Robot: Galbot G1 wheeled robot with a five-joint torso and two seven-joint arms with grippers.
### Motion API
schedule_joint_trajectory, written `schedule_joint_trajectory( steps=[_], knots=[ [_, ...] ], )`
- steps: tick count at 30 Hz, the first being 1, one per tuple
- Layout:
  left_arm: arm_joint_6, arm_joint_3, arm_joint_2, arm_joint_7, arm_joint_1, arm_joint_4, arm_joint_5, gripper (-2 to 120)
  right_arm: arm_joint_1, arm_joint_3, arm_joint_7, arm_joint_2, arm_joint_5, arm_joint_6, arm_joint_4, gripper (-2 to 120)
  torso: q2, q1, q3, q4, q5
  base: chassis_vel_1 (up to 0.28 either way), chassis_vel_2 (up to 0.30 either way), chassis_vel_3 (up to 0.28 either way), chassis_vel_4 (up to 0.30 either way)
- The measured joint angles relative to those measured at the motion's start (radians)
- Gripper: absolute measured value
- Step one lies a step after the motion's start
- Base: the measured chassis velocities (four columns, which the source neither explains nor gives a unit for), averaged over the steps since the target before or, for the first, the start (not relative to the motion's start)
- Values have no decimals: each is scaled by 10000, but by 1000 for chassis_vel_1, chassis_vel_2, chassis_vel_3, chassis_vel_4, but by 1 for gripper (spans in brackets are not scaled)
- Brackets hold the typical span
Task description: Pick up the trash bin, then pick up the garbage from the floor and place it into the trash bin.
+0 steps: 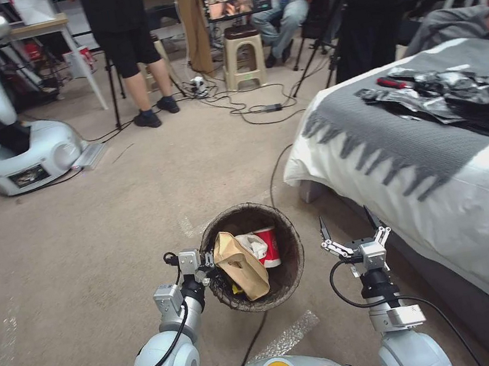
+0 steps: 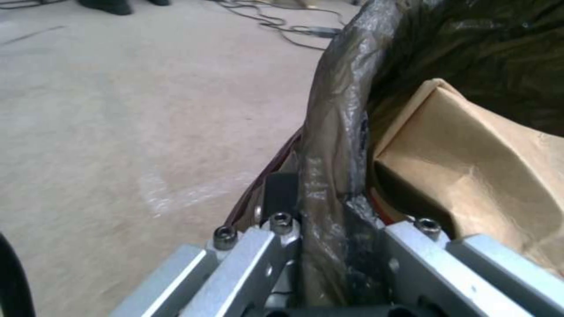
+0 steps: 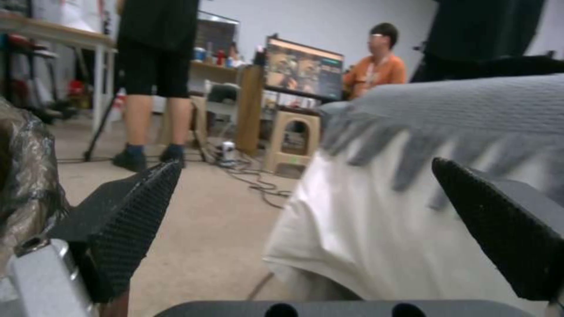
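1. Trash bin [image 1: 292, 262]: sitting left of the bed [image 1: 445, 187], holding a brown paper bag [image 1: 242, 264].
2. Left gripper [image 1: 208, 263]: jaws clenching the bin's lined rim.
3. Right gripper [image 1: 352, 228]: hanging spread and released between bin and bed.

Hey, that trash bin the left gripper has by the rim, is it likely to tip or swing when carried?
Probably tilts: the left gripper pinches the trash bin at one rim spot only. The glossy liner may slip. Its load, a brown paper bag and paper cup, looks light.
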Motion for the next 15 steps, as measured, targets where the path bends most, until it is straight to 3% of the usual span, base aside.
schedule_joint_trajectory(
  steps=[15],
  knots=[
    [1, -23, -15, 0, -10, -38, -3, 0, 8, 10, -43, 22, -3, 34, 15, 100, 0, 0, 0, 2, 0, 122, 132, 125, 127]
  ],
)
